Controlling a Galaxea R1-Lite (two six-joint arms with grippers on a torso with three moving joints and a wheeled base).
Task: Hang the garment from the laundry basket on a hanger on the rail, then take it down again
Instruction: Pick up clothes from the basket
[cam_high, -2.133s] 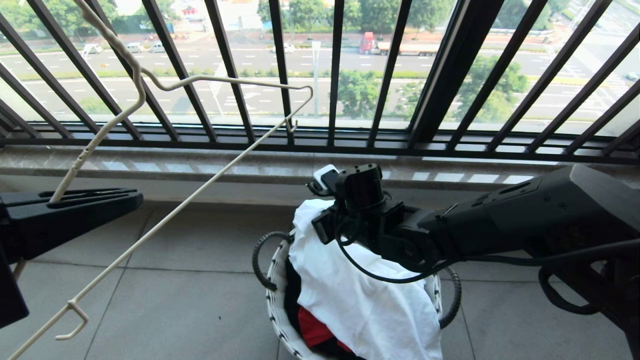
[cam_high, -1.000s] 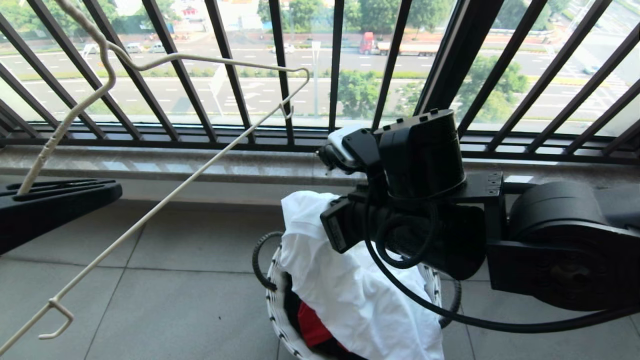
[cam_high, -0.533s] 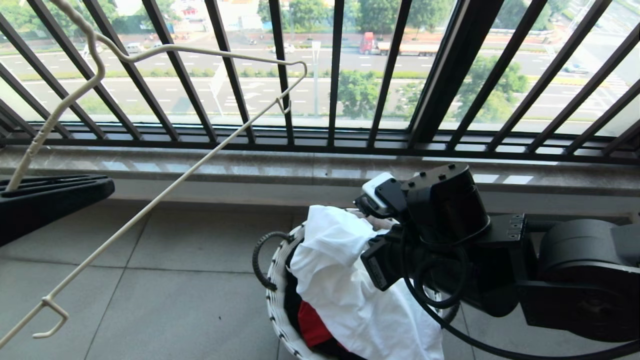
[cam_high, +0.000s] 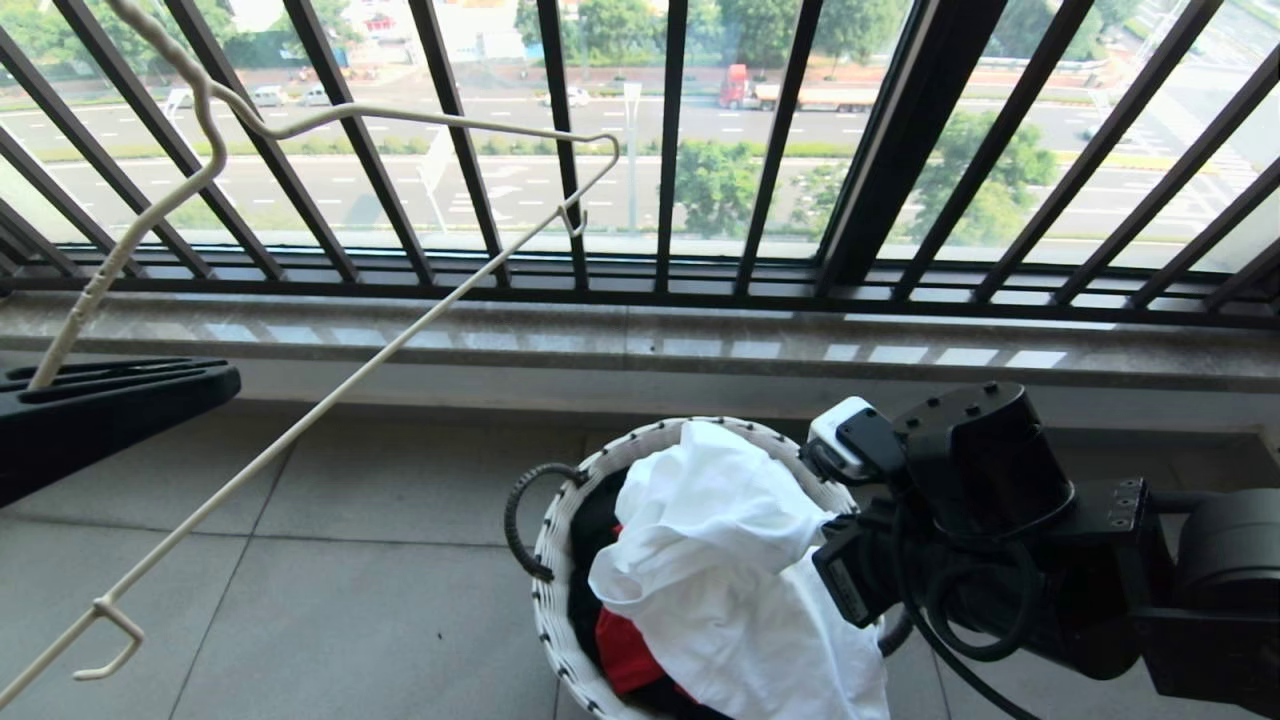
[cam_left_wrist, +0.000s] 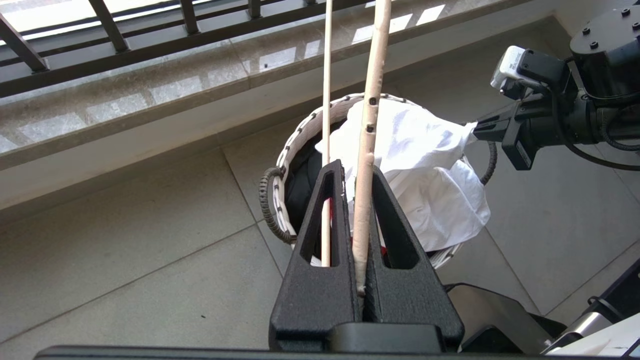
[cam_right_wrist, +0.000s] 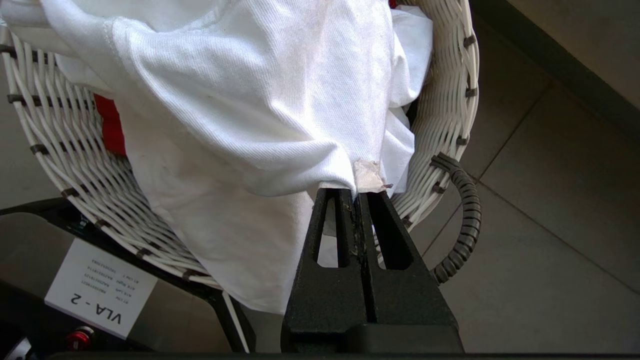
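The white garment (cam_high: 720, 570) lies bunched over the laundry basket (cam_high: 552, 560), a round white woven basket with black corded handles, on the tiled floor. My right gripper (cam_right_wrist: 356, 192) sits low at the basket's right side, shut on a pinch of the garment (cam_right_wrist: 240, 100) by a small label. At the far left my left gripper (cam_high: 225, 380) is shut on the wrapped neck of the thin cream hanger (cam_high: 330, 390), which slants up across the window. In the left wrist view the neck of the hanger (cam_left_wrist: 367, 125) stands between the fingers. The rail is out of view.
Black window bars (cam_high: 670, 150) and a stone sill (cam_high: 600, 345) close off the far side. A red garment (cam_high: 625, 655) and dark cloth lie under the white one. My own base with a white label (cam_right_wrist: 95, 295) stands on the near side of the basket (cam_right_wrist: 450, 75).
My right arm has moved across to the basket's right side, taking the garment rightward with it. The left gripper and hanger have barely shifted.
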